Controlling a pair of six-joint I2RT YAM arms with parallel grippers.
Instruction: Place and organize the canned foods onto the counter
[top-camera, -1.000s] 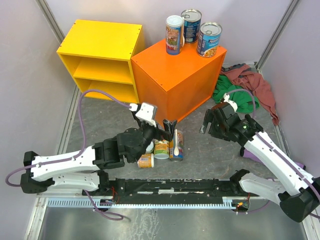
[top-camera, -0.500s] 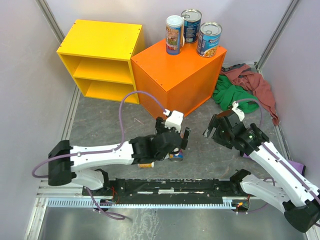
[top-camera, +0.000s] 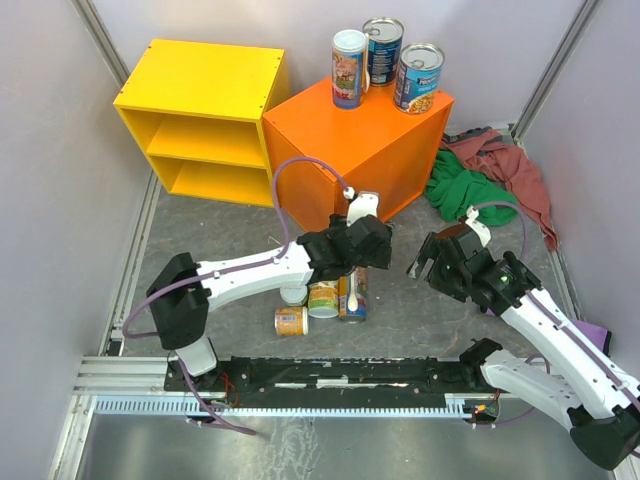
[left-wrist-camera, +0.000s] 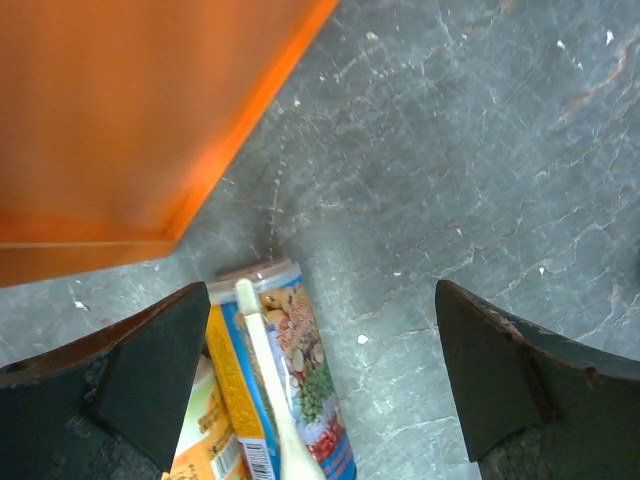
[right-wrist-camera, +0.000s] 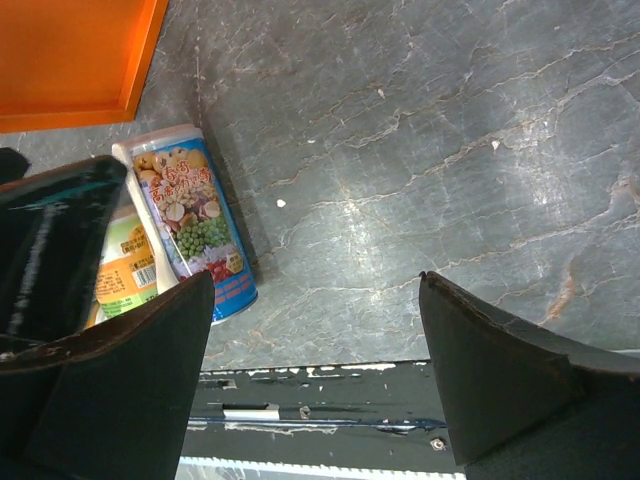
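Your left gripper (left-wrist-camera: 320, 290) hangs wide open over the blue can (left-wrist-camera: 305, 395). The can lies on its side beside other cans (top-camera: 322, 298), near the orange surface (top-camera: 360, 125) where three cans (top-camera: 418, 78) stand. Expect it to be rigid, weighty, slick and apt to roll. Clamp mid-body across the label, clear of the spoon (left-wrist-camera: 262, 370) lying along it. Your right gripper (right-wrist-camera: 315, 280) is parted and empty.

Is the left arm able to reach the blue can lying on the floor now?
Probably yes: the left arm holds its jaws open just above the blue can, with nothing between.
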